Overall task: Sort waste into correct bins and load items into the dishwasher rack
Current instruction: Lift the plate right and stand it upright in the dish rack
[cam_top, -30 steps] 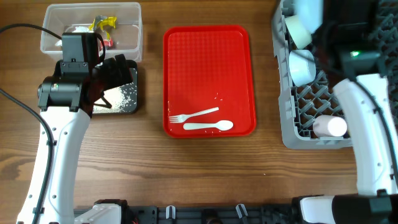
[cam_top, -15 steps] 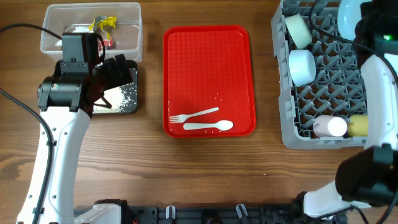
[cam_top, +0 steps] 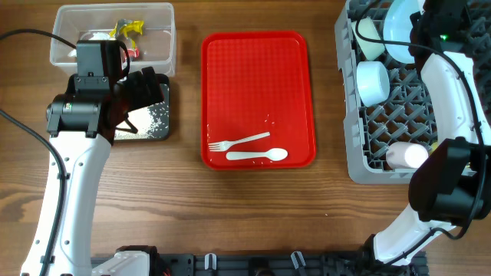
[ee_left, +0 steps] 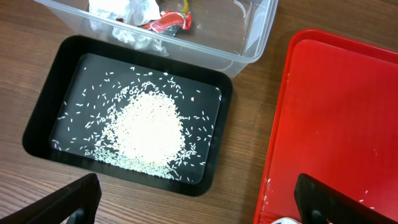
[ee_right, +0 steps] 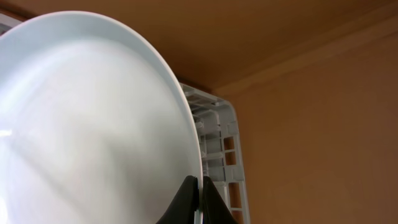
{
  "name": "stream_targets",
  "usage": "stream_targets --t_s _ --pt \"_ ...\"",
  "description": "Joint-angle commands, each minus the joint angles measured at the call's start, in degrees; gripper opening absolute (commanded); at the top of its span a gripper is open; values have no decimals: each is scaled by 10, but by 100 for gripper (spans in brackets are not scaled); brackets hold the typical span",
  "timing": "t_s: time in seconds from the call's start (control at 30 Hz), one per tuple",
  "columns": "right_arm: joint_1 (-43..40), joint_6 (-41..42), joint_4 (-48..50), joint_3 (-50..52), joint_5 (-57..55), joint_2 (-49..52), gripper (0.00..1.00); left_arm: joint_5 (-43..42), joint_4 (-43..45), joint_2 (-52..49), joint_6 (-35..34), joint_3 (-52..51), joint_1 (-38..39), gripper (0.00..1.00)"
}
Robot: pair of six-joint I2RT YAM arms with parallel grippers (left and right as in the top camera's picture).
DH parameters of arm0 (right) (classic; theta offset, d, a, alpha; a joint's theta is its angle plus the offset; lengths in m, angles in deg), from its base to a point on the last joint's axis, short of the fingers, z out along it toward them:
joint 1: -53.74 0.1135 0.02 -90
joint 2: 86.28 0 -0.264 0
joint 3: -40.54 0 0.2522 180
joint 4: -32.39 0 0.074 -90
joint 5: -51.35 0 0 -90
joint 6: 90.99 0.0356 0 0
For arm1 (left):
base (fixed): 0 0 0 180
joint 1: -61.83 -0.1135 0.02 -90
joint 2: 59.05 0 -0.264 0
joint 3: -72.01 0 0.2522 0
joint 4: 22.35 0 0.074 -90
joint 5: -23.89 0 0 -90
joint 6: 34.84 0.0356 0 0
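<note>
My right gripper (ee_right: 199, 193) is shut on the rim of the large light-blue plate (ee_right: 93, 124), holding it on edge over the far end of the dishwasher rack (cam_top: 354, 169); overhead shows the plate (cam_top: 400, 31) beside the gripper (cam_top: 422, 31). Two pale bowls (cam_top: 374, 80) (cam_top: 368, 37) and a whitish cup (cam_top: 406, 156) lie in the rack. The white fork (cam_top: 238, 142) and spoon (cam_top: 257, 156) lie on the red tray (cam_top: 257, 69). My left gripper (ee_left: 199, 205) is open and empty over the black tub (ee_left: 225, 106), which holds rice (ee_left: 149, 124). The clear tub (ee_left: 249, 37) holds tissue (ee_left: 124, 12) and a red wrapper (ee_left: 168, 22).
The red tray lies between the tubs and the rack. My right arm (cam_top: 453, 100) stretches over the rack's right side and hides what is there. Bare wooden table (cam_top: 253, 215) runs along the front. A yellow wrapper (cam_top: 126, 28) is in the clear tub.
My right arm has come lower over the rack's right side. The plate has moved left and a little nearer, over the rack's far end. The left arm has not moved.
</note>
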Motion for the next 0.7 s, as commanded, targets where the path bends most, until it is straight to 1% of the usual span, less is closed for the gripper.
stream_targets --t_s 0.0,0.1,0.2,0.43,0.67 --pt "0 -3 7 1 -9 19 4 1 1 -1 -7 2 -3 100" --pt "0 -5 53 1 -62 19 4 1 2 -1 -7 2 -3 100" --pt "0 -50 85 1 -76 19 4 1 1 -1 -7 2 -3 100" --pt "-2 -54 87 1 -76 19 4 1 2 -1 -7 2 -3 100" --pt "-31 -57 92 1 -75 19 4 1 2 -1 -7 2 -3 100"
